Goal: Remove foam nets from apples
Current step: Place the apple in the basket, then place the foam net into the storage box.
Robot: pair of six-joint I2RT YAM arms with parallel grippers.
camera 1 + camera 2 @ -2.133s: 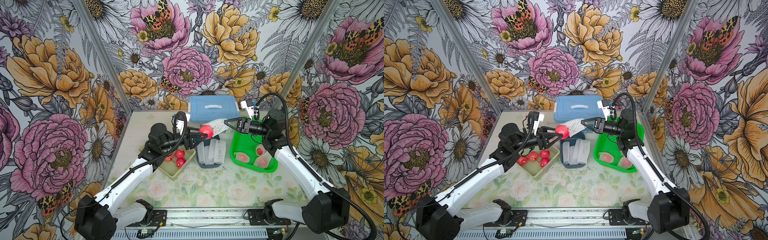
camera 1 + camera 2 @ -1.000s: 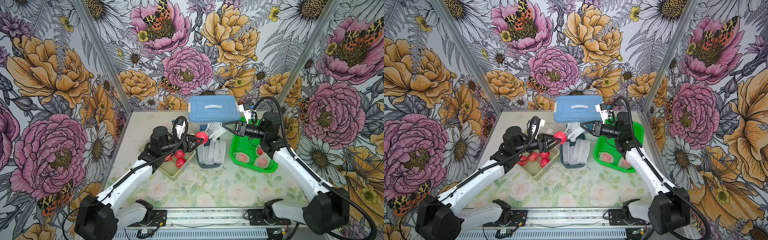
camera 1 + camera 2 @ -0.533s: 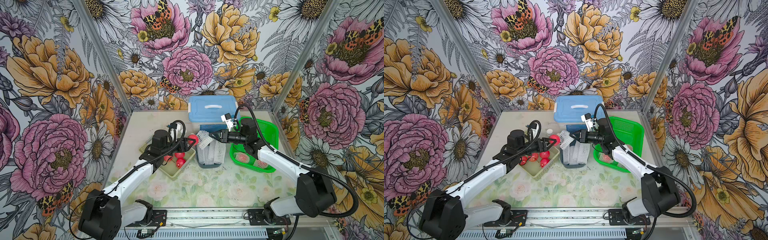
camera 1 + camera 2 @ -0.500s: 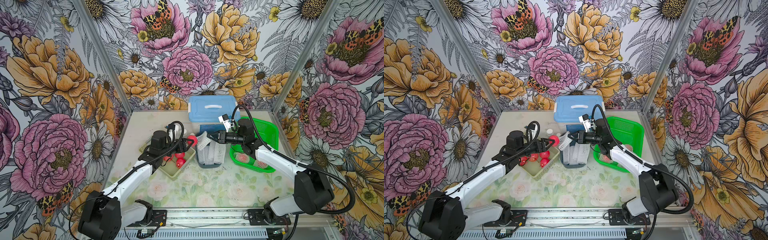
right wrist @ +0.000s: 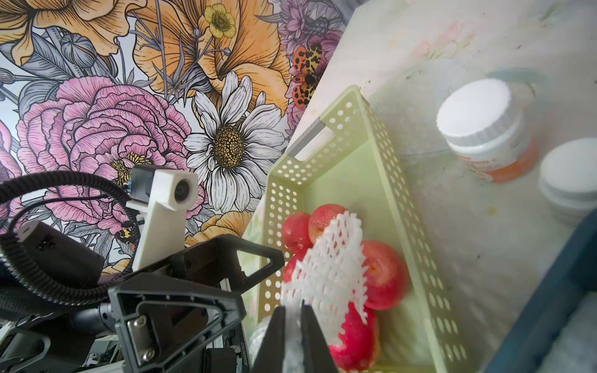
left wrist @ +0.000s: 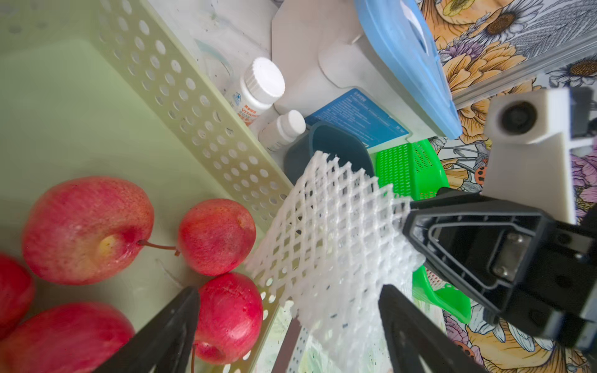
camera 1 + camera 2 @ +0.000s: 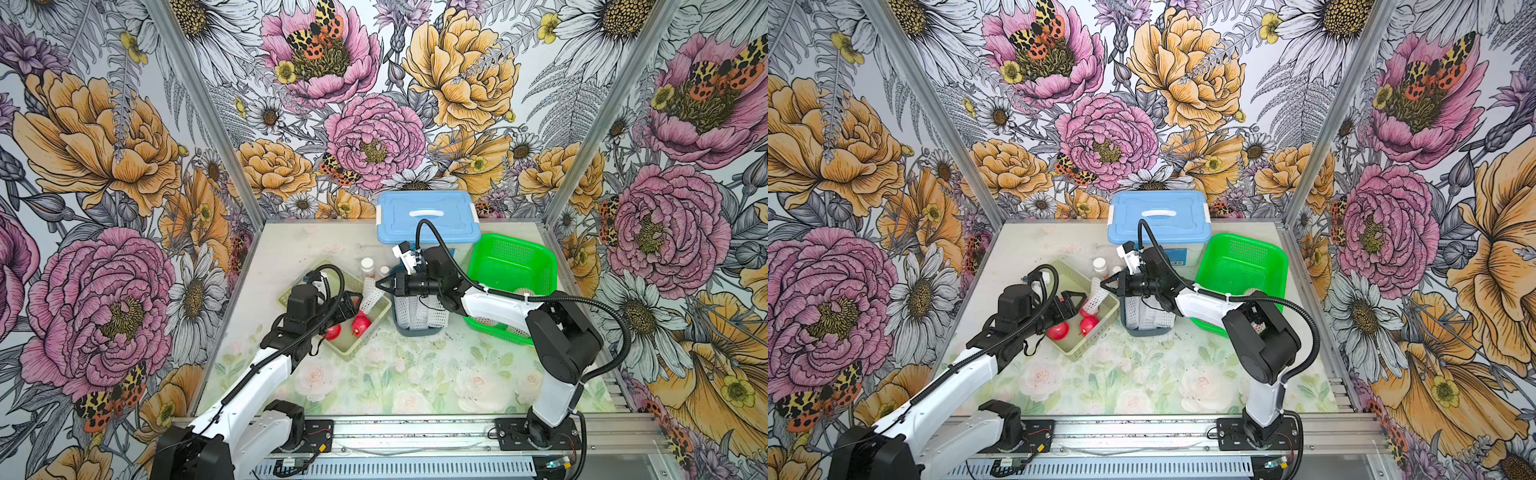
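My left gripper [image 7: 351, 305] [image 6: 287, 292] stands open and empty over the right end of the pale green tray [image 7: 370, 336]. Several bare red apples [image 6: 87, 229] [image 7: 360, 326] lie in that tray; one apple [image 6: 231, 316] sits beside a left finger. An empty white foam net [image 7: 371, 293] [image 6: 332, 232] [image 5: 329, 268] hangs over the tray's right rim, with my right gripper [image 7: 380, 286] [image 5: 293, 308] shut on its end. More foam nets [image 7: 419, 316] fill the dark blue bin. Netted apples [image 7: 484, 320] lie in the green basket [image 7: 511, 266], mostly hidden by the right arm.
A blue lidded box [image 7: 428, 216] stands at the back. Two white pill bottles [image 7: 367, 266] [image 7: 384, 271] stand between the tray and the dark blue bin [image 7: 409, 332]. The two grippers are very close together above the tray's right rim.
My left gripper has lowered to the tray and opened, letting go of the apple it held. The right arm has swung left, carrying the foam net over the tray.
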